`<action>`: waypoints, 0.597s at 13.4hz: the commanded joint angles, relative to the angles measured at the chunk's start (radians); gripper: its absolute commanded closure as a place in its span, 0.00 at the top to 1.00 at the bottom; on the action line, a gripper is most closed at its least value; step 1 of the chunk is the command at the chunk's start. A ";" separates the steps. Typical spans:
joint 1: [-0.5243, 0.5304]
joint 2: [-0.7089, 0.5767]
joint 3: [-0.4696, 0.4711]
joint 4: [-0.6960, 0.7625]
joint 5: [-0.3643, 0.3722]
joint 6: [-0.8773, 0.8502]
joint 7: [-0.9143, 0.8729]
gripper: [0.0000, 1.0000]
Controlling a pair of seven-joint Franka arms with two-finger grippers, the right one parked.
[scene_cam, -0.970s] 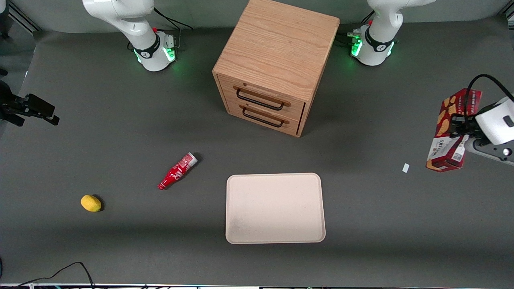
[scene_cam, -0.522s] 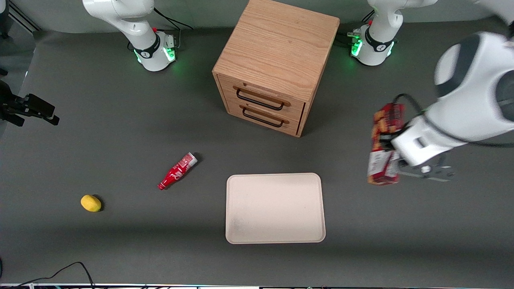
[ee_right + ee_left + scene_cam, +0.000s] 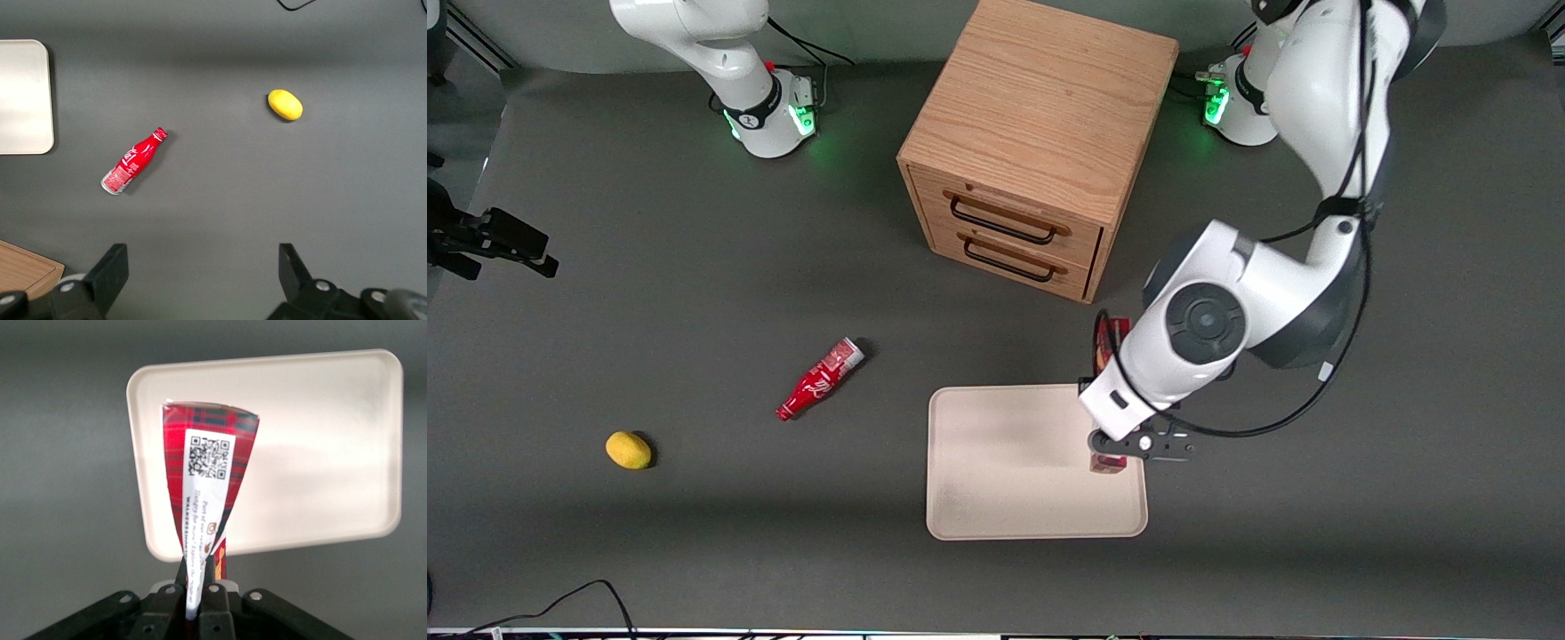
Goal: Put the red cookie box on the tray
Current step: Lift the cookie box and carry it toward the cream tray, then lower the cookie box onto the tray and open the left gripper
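Note:
The red cookie box (image 3: 208, 473) is a slim dark-red carton with a white label panel, and my gripper (image 3: 199, 577) is shut on its broad faces. It hangs over the cream-beige tray (image 3: 320, 453), above the tray's edge at the working arm's end. In the front view the arm's wrist covers most of the box (image 3: 1112, 340). Only its two ends show, one above the tray (image 3: 996, 462) rim nearest the cabinet and one over the tray. The gripper (image 3: 1116, 442) sits above that same end of the tray.
A wooden drawer cabinet (image 3: 1040, 151) with two closed drawers stands farther from the front camera than the tray. A small red bottle (image 3: 820, 380) lies on the mat toward the parked arm's end, and a yellow lemon (image 3: 629, 450) lies farther that way.
My gripper has carried the box from the working arm's end of the table to above the tray's edge. The box has turned edge-on to the front camera.

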 commanded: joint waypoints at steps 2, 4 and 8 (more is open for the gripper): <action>-0.058 0.104 0.080 0.071 0.053 0.100 -0.041 0.00; -0.058 0.135 0.092 0.071 0.056 0.159 -0.036 0.00; -0.058 0.192 0.126 0.071 0.059 0.252 -0.035 0.00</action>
